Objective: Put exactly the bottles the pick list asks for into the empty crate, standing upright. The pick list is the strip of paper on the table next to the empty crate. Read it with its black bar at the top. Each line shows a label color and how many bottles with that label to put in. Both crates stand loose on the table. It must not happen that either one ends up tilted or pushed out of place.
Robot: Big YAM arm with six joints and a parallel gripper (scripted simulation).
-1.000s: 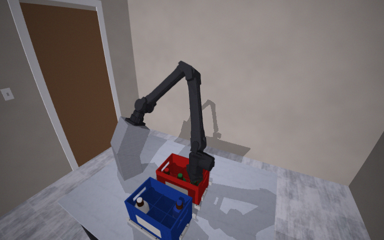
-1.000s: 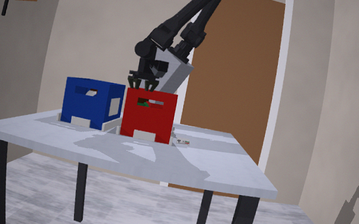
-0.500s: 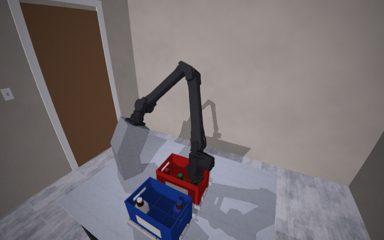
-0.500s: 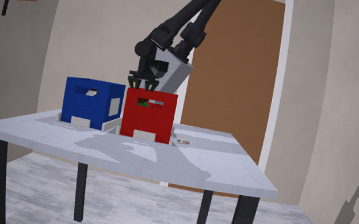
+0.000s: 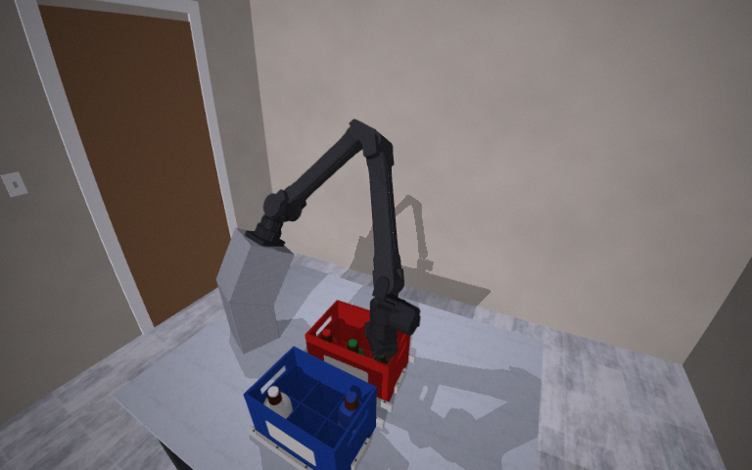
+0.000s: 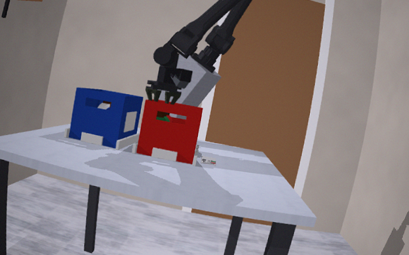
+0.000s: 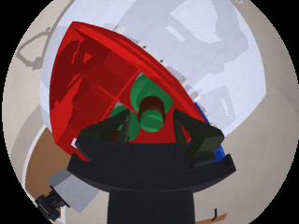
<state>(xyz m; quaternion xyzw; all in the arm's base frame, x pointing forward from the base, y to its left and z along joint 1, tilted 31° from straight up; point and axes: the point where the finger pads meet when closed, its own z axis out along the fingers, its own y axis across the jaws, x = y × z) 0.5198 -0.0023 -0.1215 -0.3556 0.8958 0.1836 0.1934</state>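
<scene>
Matte black arm, rounded joints, long slim links, dark forked fingers [image 6: 172,97]

I see a small printed strip [image 6: 209,161] right of centre in the exterior view. Its print is too small for me to read.
</scene>
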